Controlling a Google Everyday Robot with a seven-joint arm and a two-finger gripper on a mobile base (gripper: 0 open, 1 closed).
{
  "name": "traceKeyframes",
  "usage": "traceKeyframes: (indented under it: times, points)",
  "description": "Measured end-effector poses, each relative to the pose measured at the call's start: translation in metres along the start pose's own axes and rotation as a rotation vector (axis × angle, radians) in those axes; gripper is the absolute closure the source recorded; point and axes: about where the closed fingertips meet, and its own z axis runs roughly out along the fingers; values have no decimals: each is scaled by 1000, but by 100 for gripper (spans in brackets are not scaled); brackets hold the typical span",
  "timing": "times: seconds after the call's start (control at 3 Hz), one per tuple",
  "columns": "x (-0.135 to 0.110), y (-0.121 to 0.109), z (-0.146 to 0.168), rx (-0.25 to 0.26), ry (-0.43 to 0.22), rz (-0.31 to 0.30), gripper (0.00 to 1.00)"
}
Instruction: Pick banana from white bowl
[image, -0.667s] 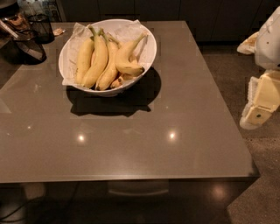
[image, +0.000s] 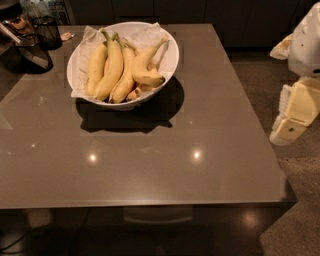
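The white bowl (image: 172, 56), lined with crumpled white paper, stands at the back left of the grey table (image: 165, 150). The banana (image: 144, 69), short and strongly curved with a dark tip and a long thin stem, lies on the right side of the bowl. Three longer green-stemmed bananas (image: 111, 67) lie beside it on its left. My gripper (image: 292, 117), a cream-coloured part at the end of the white arm, hangs off the table's right edge, well to the right of the bowl and higher than it. It holds nothing that I can see.
A dark wire basket (image: 30, 52) and a black mesh cup (image: 48, 31) stand at the table's back left corner, close to the bowl. The table's front edge runs across the lower view. Speckled floor (image: 295, 220) lies to the right.
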Motion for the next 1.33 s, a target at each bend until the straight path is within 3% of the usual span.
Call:
traceKeyframes:
  times: [0.67, 1.33]
  points:
    - [-78, -10, 20, -39, 61, 3, 0]
    - [-85, -11, 18, -27, 11, 35, 0]
